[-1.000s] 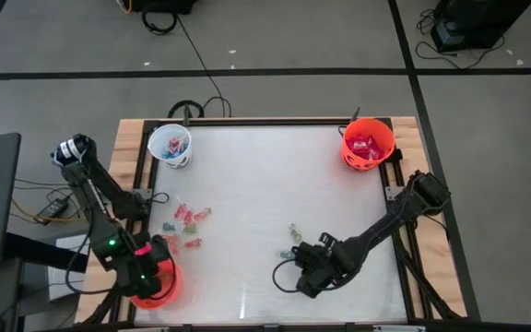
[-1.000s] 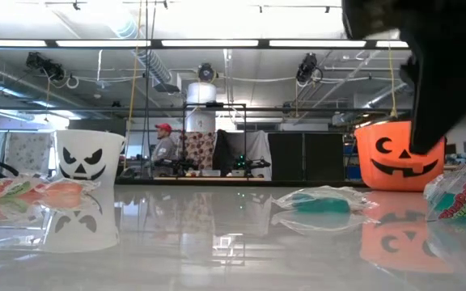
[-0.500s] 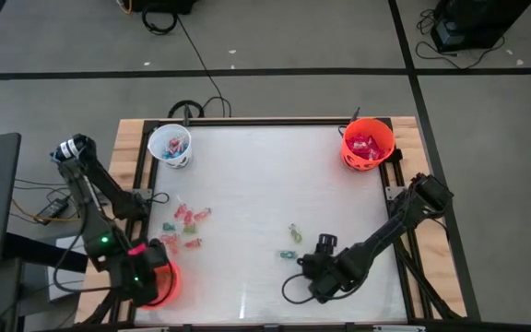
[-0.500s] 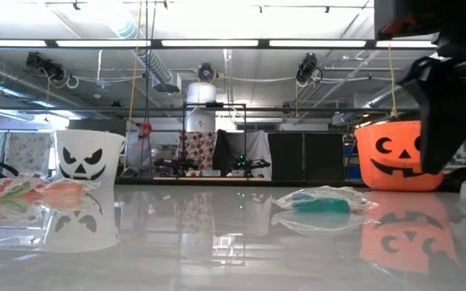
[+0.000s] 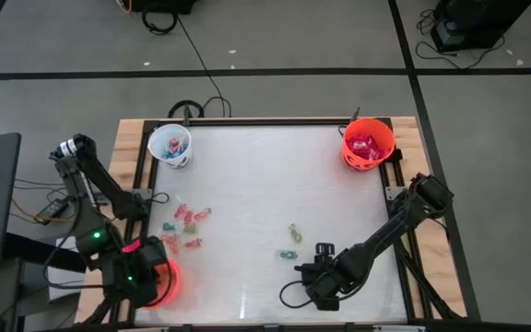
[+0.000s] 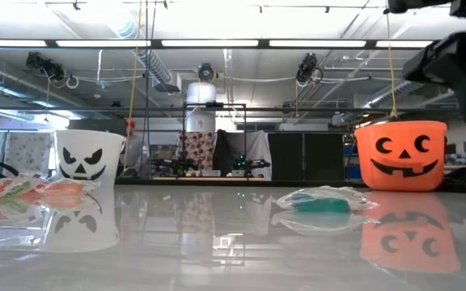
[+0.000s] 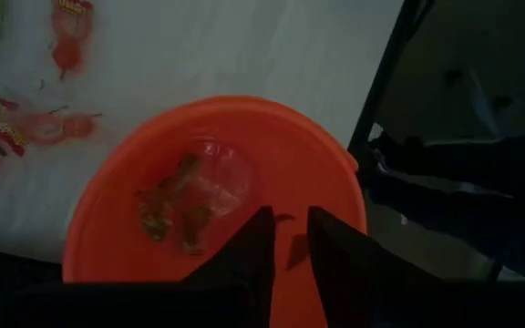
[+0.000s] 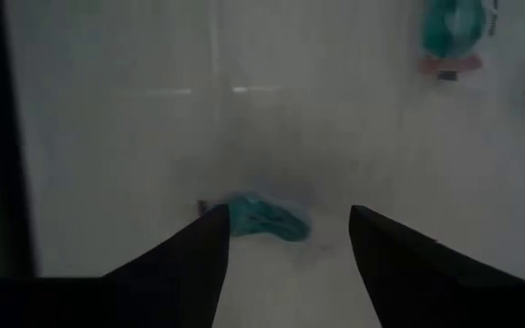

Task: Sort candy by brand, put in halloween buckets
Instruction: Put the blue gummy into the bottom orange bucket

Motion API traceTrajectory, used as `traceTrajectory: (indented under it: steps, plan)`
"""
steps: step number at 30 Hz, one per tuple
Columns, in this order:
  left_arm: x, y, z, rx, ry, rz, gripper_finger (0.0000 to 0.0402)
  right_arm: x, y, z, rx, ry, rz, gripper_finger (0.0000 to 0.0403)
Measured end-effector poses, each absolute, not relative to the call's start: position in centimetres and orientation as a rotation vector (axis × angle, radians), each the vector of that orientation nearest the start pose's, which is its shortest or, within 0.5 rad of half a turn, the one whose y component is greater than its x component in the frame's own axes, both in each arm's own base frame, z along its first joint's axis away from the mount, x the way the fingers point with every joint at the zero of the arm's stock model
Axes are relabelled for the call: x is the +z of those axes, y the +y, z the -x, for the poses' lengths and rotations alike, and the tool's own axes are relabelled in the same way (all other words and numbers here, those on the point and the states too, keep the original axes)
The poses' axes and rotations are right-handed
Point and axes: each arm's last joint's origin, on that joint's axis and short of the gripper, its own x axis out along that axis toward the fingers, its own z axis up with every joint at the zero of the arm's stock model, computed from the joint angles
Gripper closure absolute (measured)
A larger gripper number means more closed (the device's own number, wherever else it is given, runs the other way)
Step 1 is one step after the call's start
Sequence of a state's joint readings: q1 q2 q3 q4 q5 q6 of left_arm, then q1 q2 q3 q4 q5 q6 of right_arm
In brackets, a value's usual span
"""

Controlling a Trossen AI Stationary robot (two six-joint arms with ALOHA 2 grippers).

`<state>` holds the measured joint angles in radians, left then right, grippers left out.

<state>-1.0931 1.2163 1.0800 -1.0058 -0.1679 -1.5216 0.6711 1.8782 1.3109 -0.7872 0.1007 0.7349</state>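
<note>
My left gripper hangs over the orange-red bucket at the table's near left corner. Its fingers stand a narrow gap apart and hold nothing, and a few wrapped pieces lie in that bucket. My right gripper is low over the table near its near edge, pointing down, partly open. A teal-wrapped candy lies on the table between its fingers. Loose candy lies in a cluster and as two green pieces. The white bucket and the second orange bucket stand at the far corners, each with candy inside. My right gripper stands astride the teal candy, whose one end lies close to the inner side of one finger. I cannot tell whether they touch. The candy lies flat on the table.
In the low view the white bucket and orange bucket stand far back. A teal candy and a red-green bunch lie nearer. Another teal piece lies beyond my right gripper. Wooden rails frame the table.
My right gripper has moved toward the table's right and near edges. In the low view the green candy beside it went with it and has left the picture on the right. My left gripper has stayed over the near-left orange bucket, shifting slightly.
</note>
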Motion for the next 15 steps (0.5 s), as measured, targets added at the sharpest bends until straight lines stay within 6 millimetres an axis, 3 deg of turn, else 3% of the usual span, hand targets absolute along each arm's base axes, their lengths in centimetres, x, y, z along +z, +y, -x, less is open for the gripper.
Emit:
traceTrajectory:
  steps: [7,15]
  plan:
    - [28.9,-19.1,-10.5,0.069,1.239,0.592,0.0332,18.7,22.8,-28.5,0.070,1.355,-0.121,0.0176]
    - [29.0,-18.8,-11.1,0.077,1.153,0.546,0.0332,15.8,23.0,-28.8,0.146,1.426,0.086,0.0176]
